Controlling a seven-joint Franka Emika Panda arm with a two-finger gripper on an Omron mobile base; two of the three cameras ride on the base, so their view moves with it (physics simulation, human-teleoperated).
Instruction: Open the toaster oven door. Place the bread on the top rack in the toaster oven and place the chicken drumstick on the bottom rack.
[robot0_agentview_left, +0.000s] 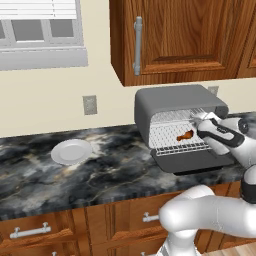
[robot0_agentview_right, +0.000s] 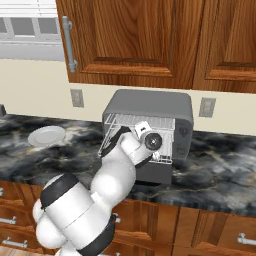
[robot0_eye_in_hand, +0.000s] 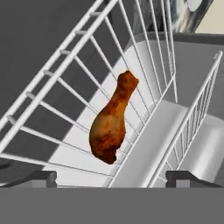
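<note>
The grey toaster oven (robot0_agentview_left: 172, 100) (robot0_agentview_right: 150, 102) stands on the counter with its door (robot0_agentview_left: 192, 161) folded down flat in front. The reddish-brown chicken drumstick (robot0_agentview_left: 185, 135) (robot0_eye_in_hand: 113, 122) lies on a rack in the oven. My gripper (robot0_agentview_left: 196, 129) (robot0_eye_in_hand: 114, 179) reaches into the oven's mouth from the right. It is open, its fingertips (robot0_eye_in_hand: 41, 178) set wide and short of the drumstick's thick end, without touching it. The bread is out of view.
A white round plate (robot0_agentview_left: 71, 151) (robot0_agentview_right: 46, 135) sits on the dark marble counter (robot0_agentview_left: 100, 170) left of the oven. Wooden wall cabinets (robot0_agentview_left: 180, 35) hang right above the oven. Wall outlets flank it, and drawers run below the counter's front edge.
</note>
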